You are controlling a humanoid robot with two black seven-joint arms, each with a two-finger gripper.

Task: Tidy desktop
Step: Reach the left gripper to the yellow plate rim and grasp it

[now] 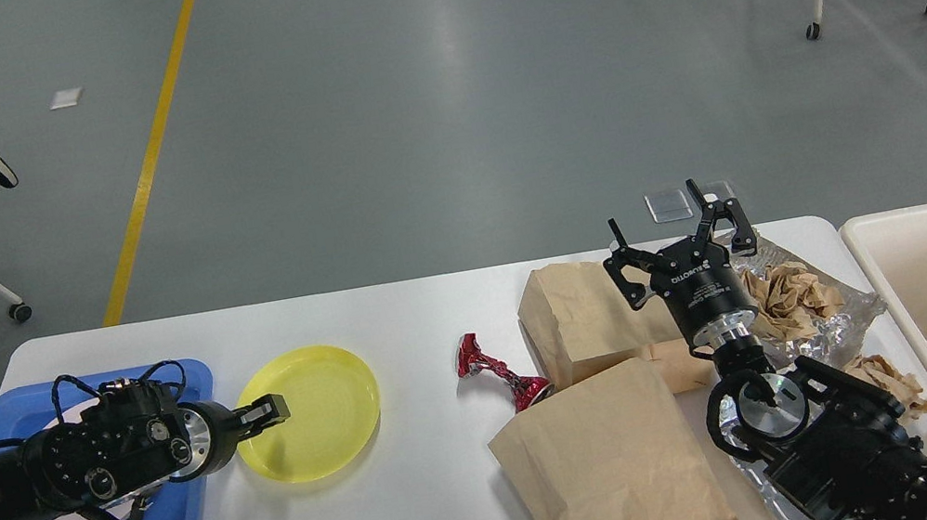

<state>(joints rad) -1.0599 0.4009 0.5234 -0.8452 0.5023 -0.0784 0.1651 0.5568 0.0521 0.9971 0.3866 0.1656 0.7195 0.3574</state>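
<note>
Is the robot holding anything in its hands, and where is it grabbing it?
The left gripper pinches the yellow plate by its near-left rim. The right gripper is open above the brown paper bags and holds nothing.

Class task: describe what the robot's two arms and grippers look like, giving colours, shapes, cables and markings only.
Both arms are black, built of thick cylindrical segments with silver metal rings at the wrists. The left gripper has short black fingers and looped black cables above its wrist. The right gripper has thin pronged black fingers and small white lettering on its body.
</note>
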